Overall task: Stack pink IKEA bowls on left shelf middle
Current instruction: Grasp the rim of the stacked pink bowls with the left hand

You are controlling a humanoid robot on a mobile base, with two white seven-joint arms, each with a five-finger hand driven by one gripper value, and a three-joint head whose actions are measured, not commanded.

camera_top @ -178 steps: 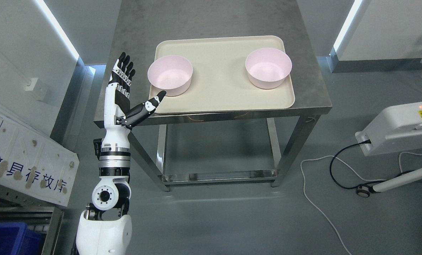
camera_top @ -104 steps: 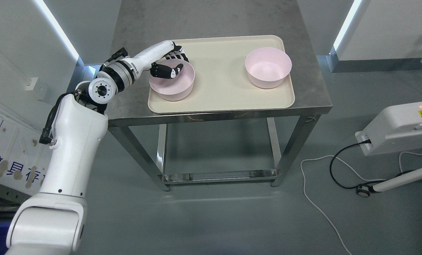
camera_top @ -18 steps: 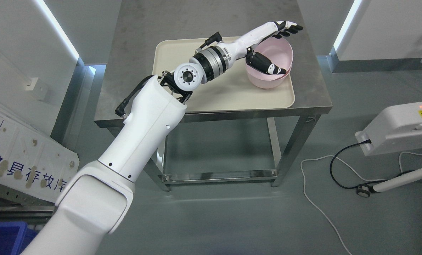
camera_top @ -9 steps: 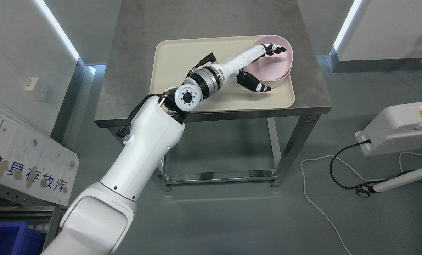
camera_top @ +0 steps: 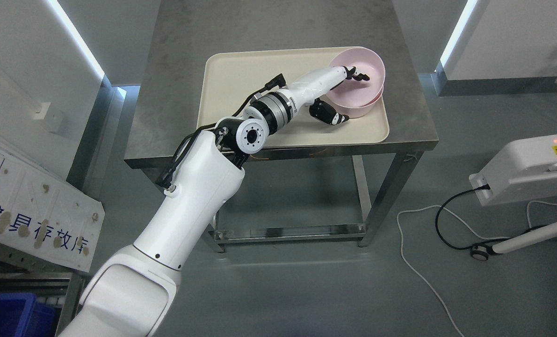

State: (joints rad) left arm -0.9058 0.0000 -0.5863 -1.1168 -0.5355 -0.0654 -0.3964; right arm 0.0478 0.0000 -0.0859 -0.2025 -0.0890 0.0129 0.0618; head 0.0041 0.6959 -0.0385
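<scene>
**At the tray's far right corner, one bowl sits nested in the other**

On the steel worktop rests a cream tray, and at its far right corner the two pink bowls are together: the upper bowl sits tilted inside the lower bowl, whose rim shows as a darker pink crescent along the near and right side. The tilt suggests the upper bowl has not settled fully into the one beneath.

The left hand reaches across the tray from the lower left. Its fingers hook over the near rim into the upper bowl, while the thumb lies outside, low against the bowls' wall. That reads as a loose pinch on the rim of the upper bowl, probably kept to steady it while it seats; how firmly it presses is hard to judge from this angle.

A metal shelf is partly visible at the lower left, but the bowls are stacked on the tray, not yet on the left shelf's middle level. The next step probably calls for levelling the pair before carrying, since a tilted top bowl could slip out. The right arm is out of view.
</scene>
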